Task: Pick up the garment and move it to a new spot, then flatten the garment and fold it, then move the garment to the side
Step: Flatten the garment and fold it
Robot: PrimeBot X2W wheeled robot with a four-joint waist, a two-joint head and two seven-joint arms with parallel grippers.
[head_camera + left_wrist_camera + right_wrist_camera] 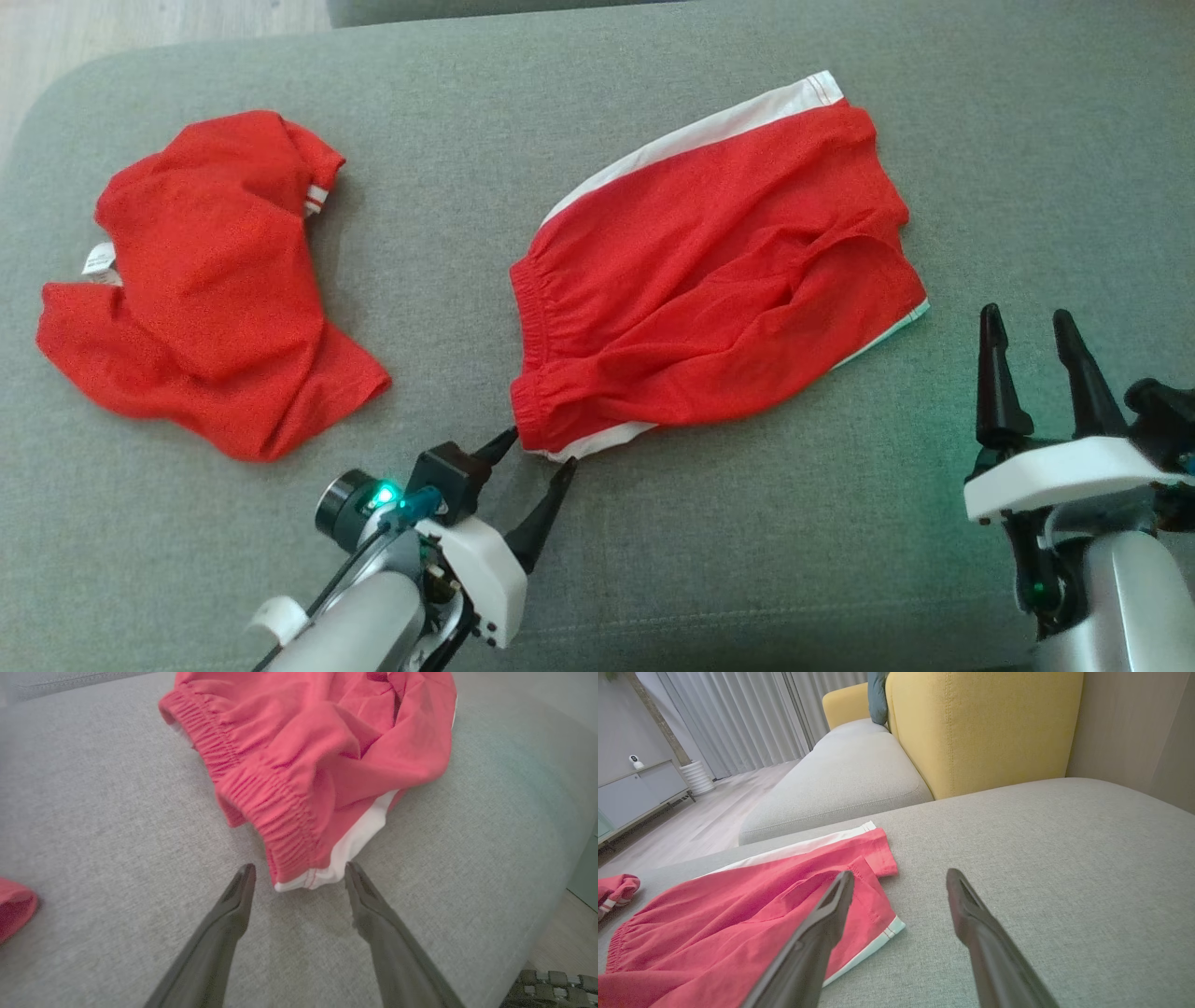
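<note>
Left end effector (541,448) was spread fully apart and held nothing. Its two dark fingertips sat either side of the near white-edged waistband corner of the red shorts (719,280), low over the grey cushion (747,579). In the left wrist view the corner lay between the tips of the end effector (300,867); contact between cloth and finger could not be resolved. Right end effector (1027,314) was likewise fully open and empty, standing off to the robot's right of the shorts near the leg hem, clear of the fabric in the head view. In its own wrist view (900,873) one finger crossed in front of the hem. The shorts (317,742) lay rumpled mid-cushion, elastic waistband towards the left arm, white side stripe along the far edge and leg openings to the right. A second red garment (205,280) lay crumpled well apart at the left of the cushion. A yellow backrest (985,728) rose behind the cushion.
</note>
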